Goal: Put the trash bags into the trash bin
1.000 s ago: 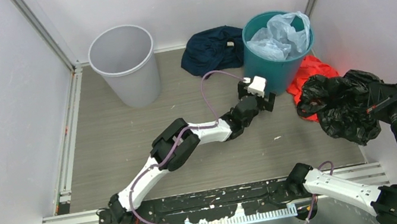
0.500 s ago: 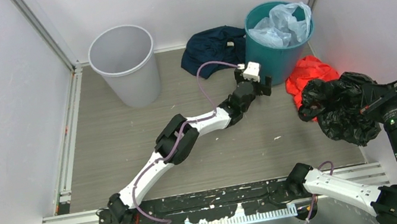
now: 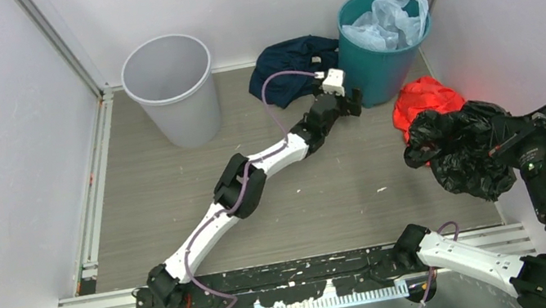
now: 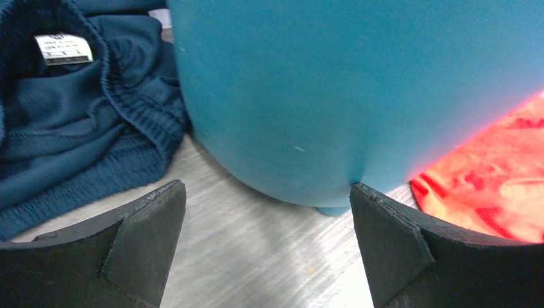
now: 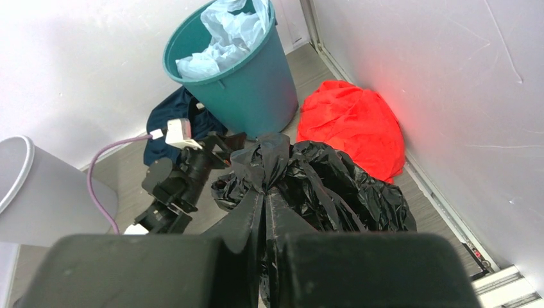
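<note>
**A:** Which hand has the work now?

**B:** My left gripper, which is pushing the teal bin back. My right gripper's fingers are pressed together on a fold of the black trash bag [image 5: 333,186], and the bag hangs bunched from them near the right wall. The red cloth bundle [image 3: 425,101] lies just beside it, at eleven o'clock.

**A:** And your left hand?

**B:** My left gripper [image 4: 266,196] is spread wide and holds nothing. It is low at the foot of the teal bin [image 4: 333,90].

**A:** Where must the bag go?

**B:** Into the grey trash bin [image 3: 190,121]. It stands upright at about ten o'clock from my right hand, well apart, with my left arm lying between us.

**A:** So which step is this?

**B:** I judge it is the pushing back of the teal bin, while the bag is picked up but not yet in the bin. The next move calls for height, to pass over my left arm and stop above the grey rim before I open. The bag looks wide, so it may need pushing down.
</note>
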